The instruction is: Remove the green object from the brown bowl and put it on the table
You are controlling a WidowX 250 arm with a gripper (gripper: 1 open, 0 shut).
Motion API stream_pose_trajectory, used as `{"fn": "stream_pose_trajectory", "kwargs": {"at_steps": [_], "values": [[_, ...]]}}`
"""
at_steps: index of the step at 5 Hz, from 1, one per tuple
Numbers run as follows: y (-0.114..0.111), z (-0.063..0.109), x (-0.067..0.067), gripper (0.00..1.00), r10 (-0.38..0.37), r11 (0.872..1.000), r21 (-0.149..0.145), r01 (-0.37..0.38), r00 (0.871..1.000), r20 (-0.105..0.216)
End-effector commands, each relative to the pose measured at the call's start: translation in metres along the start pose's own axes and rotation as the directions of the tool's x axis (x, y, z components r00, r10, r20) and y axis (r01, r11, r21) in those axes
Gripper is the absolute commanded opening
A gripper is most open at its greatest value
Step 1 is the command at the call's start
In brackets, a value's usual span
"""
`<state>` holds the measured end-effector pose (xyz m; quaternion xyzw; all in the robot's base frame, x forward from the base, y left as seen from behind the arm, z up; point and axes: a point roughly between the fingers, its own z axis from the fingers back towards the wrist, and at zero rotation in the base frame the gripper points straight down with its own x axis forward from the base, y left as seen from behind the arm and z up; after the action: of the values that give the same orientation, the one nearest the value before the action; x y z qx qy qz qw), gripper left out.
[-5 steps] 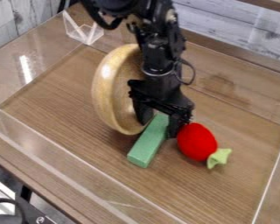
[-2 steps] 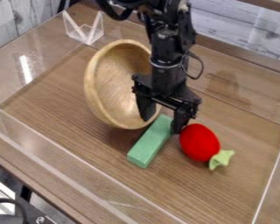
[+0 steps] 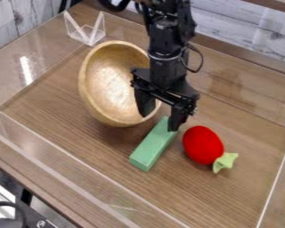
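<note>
Looks nearly done: green block point(image 3: 155, 145) flat on the surface point(image 3: 74, 151), out of the tipped wooden bowl point(image 3: 109, 85), gripper point(image 3: 166, 113) open and empty above it, only needs to pull away.

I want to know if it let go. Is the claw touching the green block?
Cannot tell. In the camera view the open claw hangs right over the green block's upper end, one finger overlapping it; no clear gap or contact shows.

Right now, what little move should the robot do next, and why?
Probably lift the gripper straight up and away. Its jaws are open, and the green object already lies flat on the table, outside the tilted brown bowl.
</note>
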<state>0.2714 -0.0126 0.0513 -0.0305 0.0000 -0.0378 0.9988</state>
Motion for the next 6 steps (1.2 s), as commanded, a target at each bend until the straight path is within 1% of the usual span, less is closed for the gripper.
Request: {"fn": "stream_pose_trajectory", "kwargs": {"at_steps": [1,3,4,5,6], "values": [[0.001,0.015,0.010,1.00,-0.002,1.000,0.010,0.002,0.998,0.065],[-0.001,0.003,0.006,1.00,0.021,1.000,0.011,-0.022,0.999,0.050],[0.006,0.019,0.013,1.00,0.052,0.999,-0.010,-0.051,0.995,0.081],[0.012,0.037,0.021,1.00,0.082,0.996,-0.034,-0.078,0.989,0.121],[0.009,0.058,0.024,1.00,0.087,0.995,-0.057,-0.079,0.984,0.154]]}}
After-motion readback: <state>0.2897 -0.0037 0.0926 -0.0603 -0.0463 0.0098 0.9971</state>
